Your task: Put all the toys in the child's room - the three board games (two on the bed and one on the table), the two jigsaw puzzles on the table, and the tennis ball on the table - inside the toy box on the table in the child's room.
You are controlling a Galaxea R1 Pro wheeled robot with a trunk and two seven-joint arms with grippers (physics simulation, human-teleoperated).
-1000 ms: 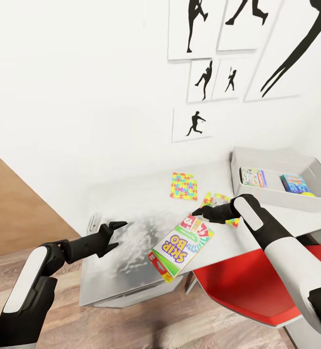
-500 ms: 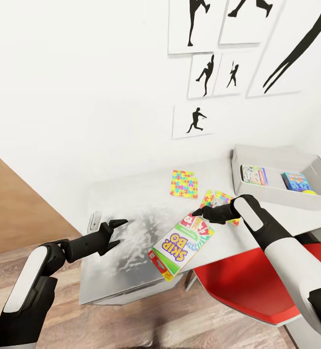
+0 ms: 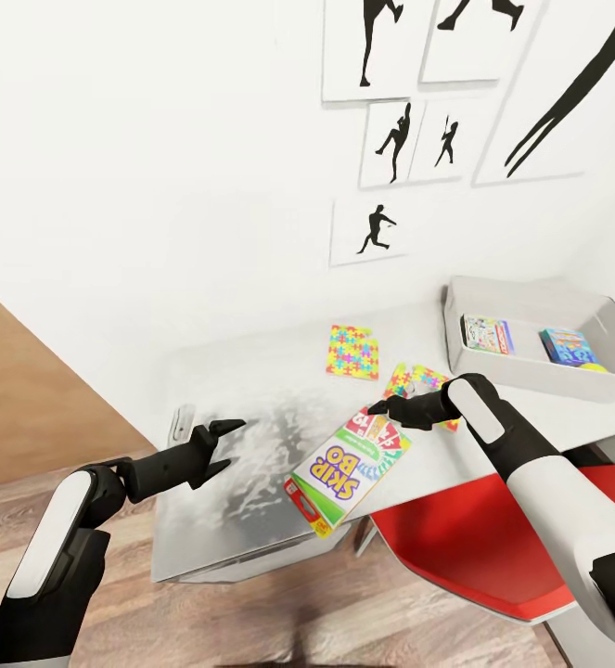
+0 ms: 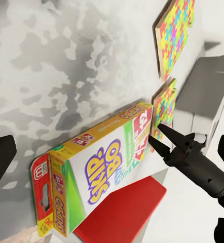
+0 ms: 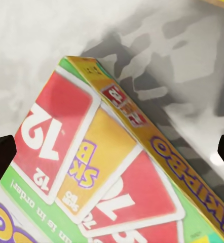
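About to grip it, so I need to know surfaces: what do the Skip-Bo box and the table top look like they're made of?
Skip-Bo box: looks like printed cardboard with a smooth, slightly glossy finish; sharp folded edges and card artwork show in the right wrist view. Table: hard, pale, polished top, likely laminate or stone-like, judging by the mottled grey reflections. The renders leave both open.

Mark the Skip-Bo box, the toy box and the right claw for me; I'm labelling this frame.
Skip-Bo box [image 3: 347,468], head view, middle of its printed lid.
Toy box [image 3: 530,378], head view, near outer wall.
Right claw [image 3: 377,406], head view, between its fingertips.

Glossy printed card Skip-Bo box [image 3: 348,472], mottled, perhaps brushed-metal table [image 3: 242,436], wood-plank floor [image 3: 159,622]
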